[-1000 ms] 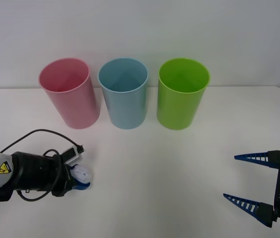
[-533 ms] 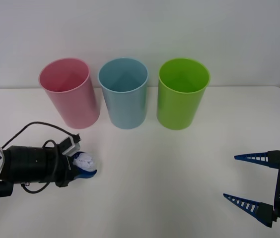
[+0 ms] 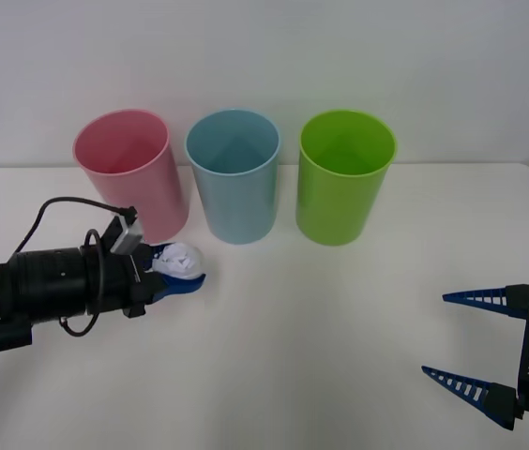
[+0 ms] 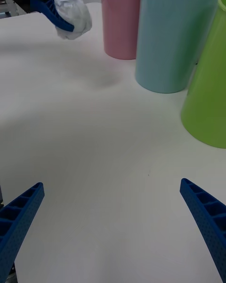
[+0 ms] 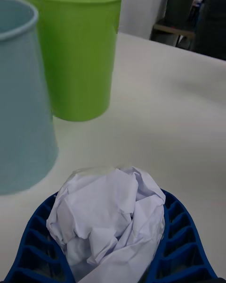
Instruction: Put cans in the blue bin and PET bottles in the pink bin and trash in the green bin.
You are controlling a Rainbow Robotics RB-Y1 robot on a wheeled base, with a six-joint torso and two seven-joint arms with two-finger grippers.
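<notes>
One paper ball (image 3: pixel 179 260) is on its way to a bin.
Left end effector (image 3: pixel 176 272) squeezes it above the surface, near the pink bin (image 3: pixel 131 174). Carry it high over the green bin (image 3: pixel 343 176), then let go. Right end effector (image 3: pixel 476 345) waits open.

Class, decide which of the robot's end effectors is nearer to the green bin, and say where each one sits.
Right. The open right end effector waits at the table's near right, below the green bin. The left end effector holds the paper ball near the pink bin, slightly farther off.
</notes>
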